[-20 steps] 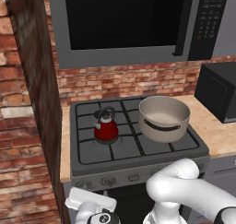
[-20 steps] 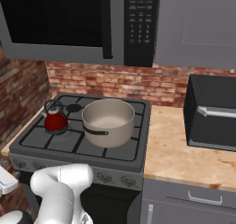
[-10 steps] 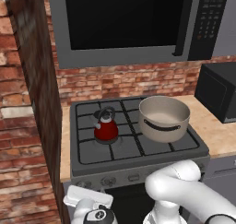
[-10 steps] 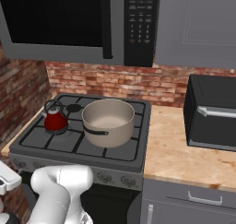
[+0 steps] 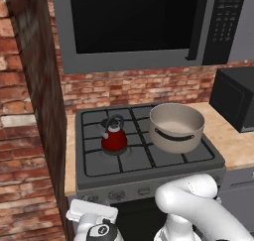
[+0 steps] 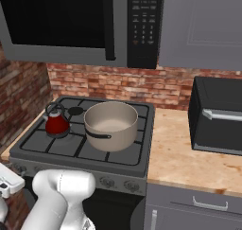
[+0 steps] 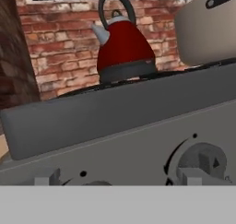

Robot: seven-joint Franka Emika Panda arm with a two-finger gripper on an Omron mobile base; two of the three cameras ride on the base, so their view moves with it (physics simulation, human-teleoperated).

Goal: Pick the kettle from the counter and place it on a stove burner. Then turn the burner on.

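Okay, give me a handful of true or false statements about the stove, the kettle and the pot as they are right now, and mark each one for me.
1. The red kettle stands on the stove grate. True.
2. The beige pot sits on the tan counter. False: it sits on the stove, beside the kettle.
3. The kettle's lid is off. False: the light grey lid is on, under the looped handle.
4. A black appliance rests on the counter to the right of the stove. True.
5. The gripper holds the kettle. False: it is low in front of the stove, open, well apart from the kettle.
6. In the hand view, a stove knob shows on the front panel below the kettle. True.
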